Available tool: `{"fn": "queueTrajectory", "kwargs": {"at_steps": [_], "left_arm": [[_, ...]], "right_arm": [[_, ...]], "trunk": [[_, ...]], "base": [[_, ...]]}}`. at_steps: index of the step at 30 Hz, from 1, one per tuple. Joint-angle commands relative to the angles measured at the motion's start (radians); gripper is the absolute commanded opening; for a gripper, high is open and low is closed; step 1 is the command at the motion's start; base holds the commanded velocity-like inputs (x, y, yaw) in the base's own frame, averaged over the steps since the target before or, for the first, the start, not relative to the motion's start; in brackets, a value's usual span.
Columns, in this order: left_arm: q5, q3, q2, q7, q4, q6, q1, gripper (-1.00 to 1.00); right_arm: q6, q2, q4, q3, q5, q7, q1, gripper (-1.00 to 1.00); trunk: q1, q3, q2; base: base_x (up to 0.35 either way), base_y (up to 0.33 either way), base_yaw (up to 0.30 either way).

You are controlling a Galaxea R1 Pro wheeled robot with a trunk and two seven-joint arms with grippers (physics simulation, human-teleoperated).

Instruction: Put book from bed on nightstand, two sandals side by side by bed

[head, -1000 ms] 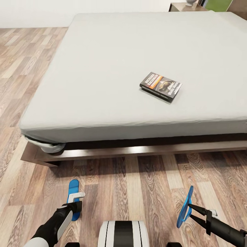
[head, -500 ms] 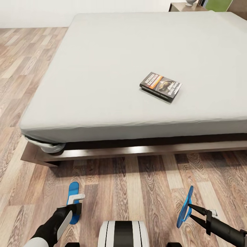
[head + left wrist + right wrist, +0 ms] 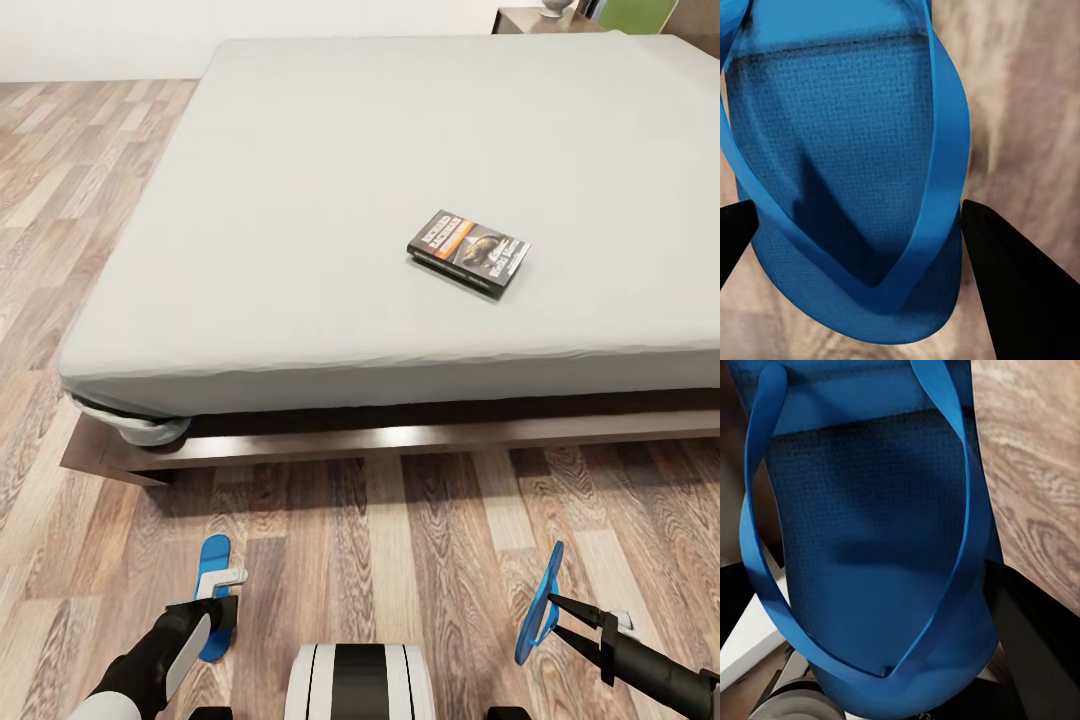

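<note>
Now the left gripper (image 3: 222,606) holds one flat bright blue sandal (image 3: 212,596) beside the large pale-mattressed bed (image 3: 400,200), while the right gripper (image 3: 553,612) pinches its upright twin (image 3: 540,604), still unplaced.

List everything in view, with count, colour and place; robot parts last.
bed: one, pale grey mattress on a dark brown frame, ahead of the robot.
book: one, dark cover with an orange band, flat on the mattress.
nightstand: one, dark brown, beyond the bed's far corner.
left sandal: one, blue, held level above the floor.
right sandal: one, blue, held on edge.
floor: brown wood planks.
left gripper: black jaws shut on the left sandal.
right gripper: black jaws shut on the right sandal.
</note>
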Motion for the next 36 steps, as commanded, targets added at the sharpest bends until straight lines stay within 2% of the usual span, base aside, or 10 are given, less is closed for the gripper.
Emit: {"fn": "queueTrajectory", "kwargs": {"at_steps": [1, 8, 20, 28, 36], "left_arm": [[0.009, -0.005, 0.001, 0.007, -0.002, 0.005, 0.000, -1.00], [0.009, -0.005, 0.001, 0.007, -0.002, 0.003, 0.000, -1.00], [0.009, -0.005, 0.001, 0.007, -0.003, 0.001, 0.000, -1.00], [0.009, -0.005, 0.013, 0.007, -0.004, 0.000, 0.000, -1.00], [0.009, -0.005, 0.013, 0.006, -0.005, 0.000, 0.000, -1.00]], "right_arm": [[0.007, 0.000, 0.000, -0.001, -0.002, 0.001, 0.000, -1.00], [0.007, 0.000, 0.000, -0.001, -0.002, 0.001, 0.000, -1.00], [0.007, 0.000, 0.000, -0.001, -0.002, 0.001, 0.000, -1.00], [0.007, 0.000, 0.000, -0.001, -0.002, 0.001, 0.000, -1.00], [0.007, 0.000, 0.000, -0.001, -0.002, 0.001, 0.000, -1.00]], "trunk": [[0.000, -0.004, 0.000], [0.003, -0.031, -0.002], [0.003, -0.031, -0.002], [0.003, -0.031, -0.002], [0.003, -0.031, -0.002]], "base": [[0.000, 0.000, 0.000], [0.000, 0.000, 0.000], [0.000, 0.056, 0.000], [0.007, 0.033, 0.000], [0.167, 0.078, 0.000]]}}
